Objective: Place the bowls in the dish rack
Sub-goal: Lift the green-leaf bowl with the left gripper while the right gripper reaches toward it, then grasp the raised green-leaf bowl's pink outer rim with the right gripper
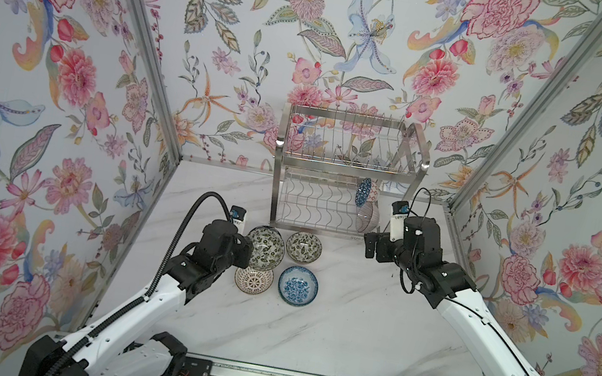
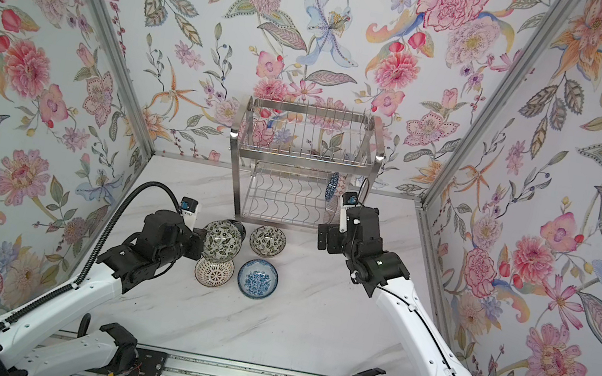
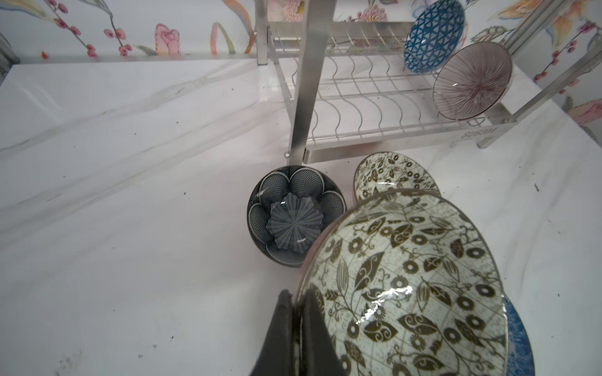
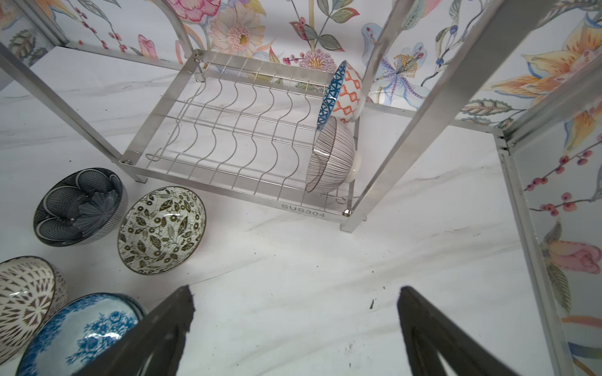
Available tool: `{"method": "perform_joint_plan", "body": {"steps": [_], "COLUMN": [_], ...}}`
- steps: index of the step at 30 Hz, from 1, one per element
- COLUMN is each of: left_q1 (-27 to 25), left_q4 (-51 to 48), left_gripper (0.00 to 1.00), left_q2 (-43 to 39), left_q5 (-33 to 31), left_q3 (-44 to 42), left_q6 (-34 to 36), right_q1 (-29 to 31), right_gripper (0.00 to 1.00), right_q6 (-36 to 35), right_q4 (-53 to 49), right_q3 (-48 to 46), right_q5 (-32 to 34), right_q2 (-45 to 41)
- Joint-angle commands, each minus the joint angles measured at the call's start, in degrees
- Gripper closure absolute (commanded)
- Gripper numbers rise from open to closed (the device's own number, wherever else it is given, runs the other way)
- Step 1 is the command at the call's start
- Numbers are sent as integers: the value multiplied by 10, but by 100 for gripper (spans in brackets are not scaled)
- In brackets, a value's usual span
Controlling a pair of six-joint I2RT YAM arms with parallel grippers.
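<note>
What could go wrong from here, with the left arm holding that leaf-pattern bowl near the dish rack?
1. The left claw pinches the leaf bowl only at its rim; it may slip onto the dark bowl below.
2. A front leg of the dish rack stands near its path and could clip it.
3. A bump could topple the lined bowl leaning in the lower tier.

The leaf bowl [image 3: 407, 286] and its twin [image 4: 162, 229] are showing dark leaves on cream, the petal bowl [image 3: 294, 215] grey-black netting, the floral bowl [image 1: 298, 285] blue roses, the triangle bowl [image 3: 433, 35] blue-and-white, the lined bowl [image 3: 472, 79] purple-grey stripes.
</note>
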Motion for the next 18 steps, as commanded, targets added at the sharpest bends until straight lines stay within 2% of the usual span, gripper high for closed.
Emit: {"method": "perform_joint_plan", "body": {"steps": [1,11,18], "left_q1": [-22,-91,-117], "left_q4": [88,227,268], "left_gripper": [100,100,100], "left_q2": [19,136,191], "left_q5": [3,13,21], "left_q3": [24,50,85], "left_q6": [-13,-44,-46], "right_q1": [30,127,153], "right_gripper": [1,1,1], "right_q6": [29,117,161], "right_q4": [5,86,117], "right_q3": [26,29,20], "right_q5": [-8,-47,-45], "right_q2": [8,55,109]}}
